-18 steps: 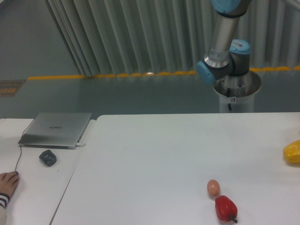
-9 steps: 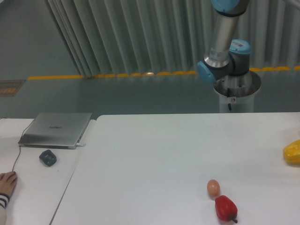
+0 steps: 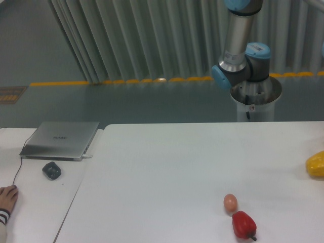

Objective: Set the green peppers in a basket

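The green pepper is out of view, and no basket shows. Only the lower part of my arm (image 3: 238, 55) shows, rising from its base (image 3: 255, 98) behind the table's far right and leaving the frame at the top. The gripper is out of view. A red pepper (image 3: 243, 225) lies near the front edge of the white table (image 3: 167, 172), with a small egg (image 3: 230, 202) just behind it. A yellow pepper (image 3: 316, 164) lies at the right edge.
A closed laptop (image 3: 61, 139) and a dark mouse (image 3: 51, 170) lie on a second table at the left. A person's hand (image 3: 7, 196) rests at that table's left edge. A seam separates the two tables.
The arm's upper link has shifted slightly to the left. The person's hand at the left has drawn back a little toward the frame edge.
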`<action>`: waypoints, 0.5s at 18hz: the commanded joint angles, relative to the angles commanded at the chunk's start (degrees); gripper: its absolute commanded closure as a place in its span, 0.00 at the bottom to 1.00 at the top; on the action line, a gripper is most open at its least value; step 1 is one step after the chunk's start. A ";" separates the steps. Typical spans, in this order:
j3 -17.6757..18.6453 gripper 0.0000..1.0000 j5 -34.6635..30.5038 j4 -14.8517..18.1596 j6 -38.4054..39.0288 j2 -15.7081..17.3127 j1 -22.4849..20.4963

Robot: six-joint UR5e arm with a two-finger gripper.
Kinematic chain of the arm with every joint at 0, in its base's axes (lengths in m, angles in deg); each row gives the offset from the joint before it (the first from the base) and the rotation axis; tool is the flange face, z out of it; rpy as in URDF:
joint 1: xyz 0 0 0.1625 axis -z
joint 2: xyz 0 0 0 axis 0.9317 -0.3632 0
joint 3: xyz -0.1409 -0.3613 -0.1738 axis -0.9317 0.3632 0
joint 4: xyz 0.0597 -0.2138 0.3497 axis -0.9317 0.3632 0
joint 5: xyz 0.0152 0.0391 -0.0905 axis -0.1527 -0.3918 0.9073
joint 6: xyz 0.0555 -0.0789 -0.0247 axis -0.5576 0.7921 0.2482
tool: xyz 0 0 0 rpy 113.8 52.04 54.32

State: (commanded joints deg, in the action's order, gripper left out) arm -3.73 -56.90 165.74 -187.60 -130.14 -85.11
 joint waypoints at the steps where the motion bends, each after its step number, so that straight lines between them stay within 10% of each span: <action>1: 0.26 0.00 0.00 0.17 1.49 0.09 0.79; 9: 3.60 0.00 -0.09 0.53 3.00 3.07 3.52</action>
State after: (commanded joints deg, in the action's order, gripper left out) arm -0.13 -56.99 166.26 -184.59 -127.07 -81.59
